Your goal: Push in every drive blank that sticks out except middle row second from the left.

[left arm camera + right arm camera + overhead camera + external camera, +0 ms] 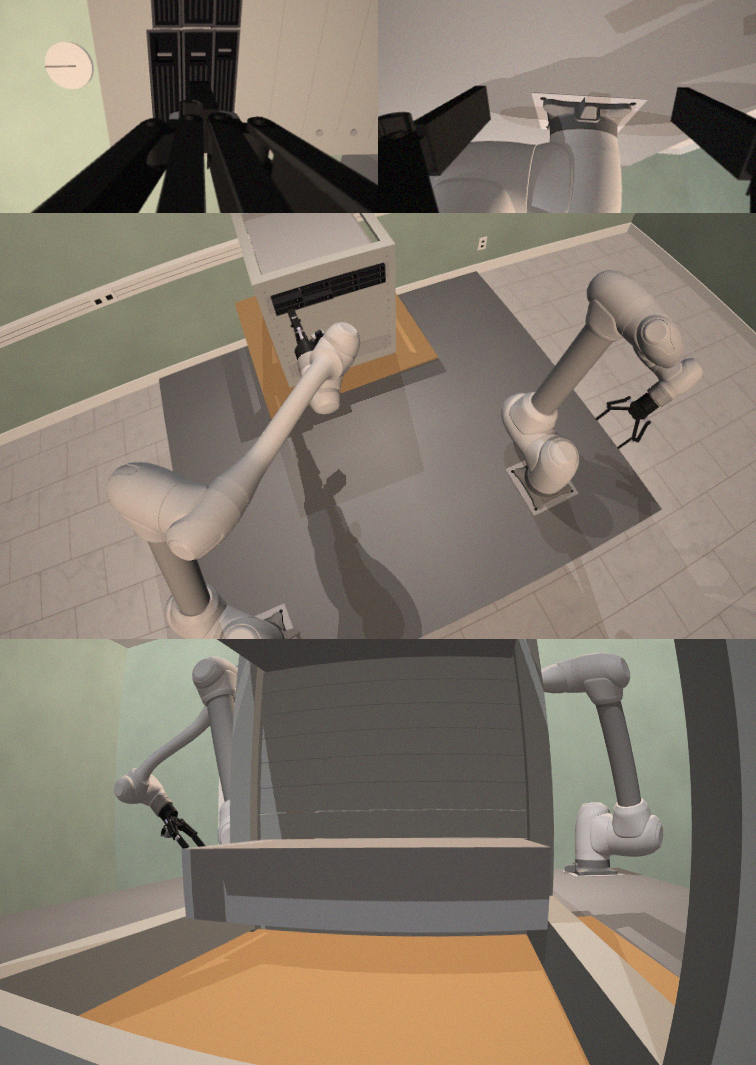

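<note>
The beige rack (pixel 359 321) (pixel 370 871) (pixel 285 71) stands upright, its black drive blanks (pixel 343 285) high on the front. My left gripper (pixel 292 312) (pixel 198 96) is shut, its tips in front of the leftmost column's middle-row blank (pixel 195 71); contact cannot be told. That blank and the top-row blank (pixel 164 78) appear to stand out from the bottom-row blank (pixel 226 71). In the second column, the middle-row blank (pixel 198 11) shows only in part. My right gripper (pixel 607 432) (pixel 193 845) (pixel 580 104) is open and empty, far from the rack.
The rack stands on an orange base (pixel 420 350) (pixel 338 1004) close to the green wall (pixel 174 302). A grey mat (pixel 449 424) lies in front. A round beige disc (pixel 68 66) shows on the wall. The right arm's base (pixel 552 477) stands at the mat's right.
</note>
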Tool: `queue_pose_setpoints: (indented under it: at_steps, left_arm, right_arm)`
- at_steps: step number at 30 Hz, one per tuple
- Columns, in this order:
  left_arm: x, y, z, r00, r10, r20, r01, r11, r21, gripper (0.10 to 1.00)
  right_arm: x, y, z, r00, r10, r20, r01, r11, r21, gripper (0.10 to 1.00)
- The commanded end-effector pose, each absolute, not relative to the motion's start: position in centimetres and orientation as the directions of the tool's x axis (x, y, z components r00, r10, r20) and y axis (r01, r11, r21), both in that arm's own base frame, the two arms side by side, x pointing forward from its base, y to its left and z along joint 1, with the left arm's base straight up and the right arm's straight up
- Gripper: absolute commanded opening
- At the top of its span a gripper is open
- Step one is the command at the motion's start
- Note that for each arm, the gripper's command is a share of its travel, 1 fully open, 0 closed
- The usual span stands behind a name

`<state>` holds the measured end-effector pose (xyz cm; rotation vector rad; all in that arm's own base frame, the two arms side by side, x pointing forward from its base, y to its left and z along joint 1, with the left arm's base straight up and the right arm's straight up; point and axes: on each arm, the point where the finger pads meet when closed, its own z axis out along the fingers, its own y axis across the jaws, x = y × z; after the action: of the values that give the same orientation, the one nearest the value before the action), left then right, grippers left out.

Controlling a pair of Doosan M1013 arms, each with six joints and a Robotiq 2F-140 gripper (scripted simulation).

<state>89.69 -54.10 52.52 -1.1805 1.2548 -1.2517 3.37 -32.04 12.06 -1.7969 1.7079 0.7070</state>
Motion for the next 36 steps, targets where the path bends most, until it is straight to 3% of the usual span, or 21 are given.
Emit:
queue_pose_setpoints:
  at_steps: [1, 36]
  left_arm:
    - [89.7, -54.1, 52.7, -0.06, -0.998, 0.0, 0.0, 0.0, -1.0, 0.099]
    - [90.9, -54.2, 52.7, -0.06, -0.998, 0.0, 0.0, 0.0, -1.0, 0.099]
  right_arm:
    - [3.4, -32.1, 12.1, 0.051, -0.706, -0.706, -0.999, -0.035, -0.038, 1.0]
    - [3.4, -32.1, 12.1, 0.051, -0.706, -0.706, -0.999, -0.035, -0.038, 1.0]
